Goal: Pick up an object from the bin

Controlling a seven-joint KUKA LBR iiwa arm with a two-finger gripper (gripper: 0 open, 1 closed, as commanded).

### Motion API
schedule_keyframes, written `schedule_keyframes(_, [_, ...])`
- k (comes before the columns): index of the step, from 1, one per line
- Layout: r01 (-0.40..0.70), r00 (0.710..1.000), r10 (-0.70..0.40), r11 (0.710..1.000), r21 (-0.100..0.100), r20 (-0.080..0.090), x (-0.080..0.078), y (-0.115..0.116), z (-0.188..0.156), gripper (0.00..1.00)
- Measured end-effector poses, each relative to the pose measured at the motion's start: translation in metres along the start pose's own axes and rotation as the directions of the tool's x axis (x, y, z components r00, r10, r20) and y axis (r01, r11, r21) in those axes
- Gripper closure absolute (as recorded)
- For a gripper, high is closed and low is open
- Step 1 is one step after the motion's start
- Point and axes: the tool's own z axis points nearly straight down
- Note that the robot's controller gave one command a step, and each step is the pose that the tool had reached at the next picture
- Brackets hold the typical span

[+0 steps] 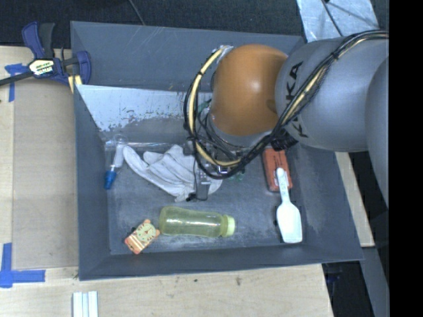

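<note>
My gripper (201,189) hangs below the arm's wrist in the middle of the bin, low over the floor. It is at the right edge of a crumpled white cloth (160,166), touching it or just above it; I cannot see which. A yellow-green clear bottle (195,224) lies on its side just in front of the gripper, with its cap pointing right.
A small orange packet (141,236) lies left of the bottle. A white brush (288,215) and an orange-red flat thing (271,168) lie at the right. A blue-tipped tube in clear wrap (111,172) is at the left wall. The arm and its cables cover the bin's back middle.
</note>
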Motion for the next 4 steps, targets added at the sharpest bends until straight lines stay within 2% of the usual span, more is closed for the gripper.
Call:
schedule_keyframes(1, [-0.002,1.000,0.002,1.000,-0.001,0.008,-0.002,0.000,-0.005,0.00])
schedule_keyframes(2, [-0.018,1.000,0.018,1.000,-0.002,0.017,-0.013,0.010,0.038,0.00])
schedule_keyframes(3, [-0.116,0.993,0.116,0.993,-0.002,0.014,-0.018,0.025,0.086,1.00])
schedule_keyframes(4, [-0.116,0.993,0.116,0.993,-0.002,0.013,-0.018,0.025,0.086,1.00])
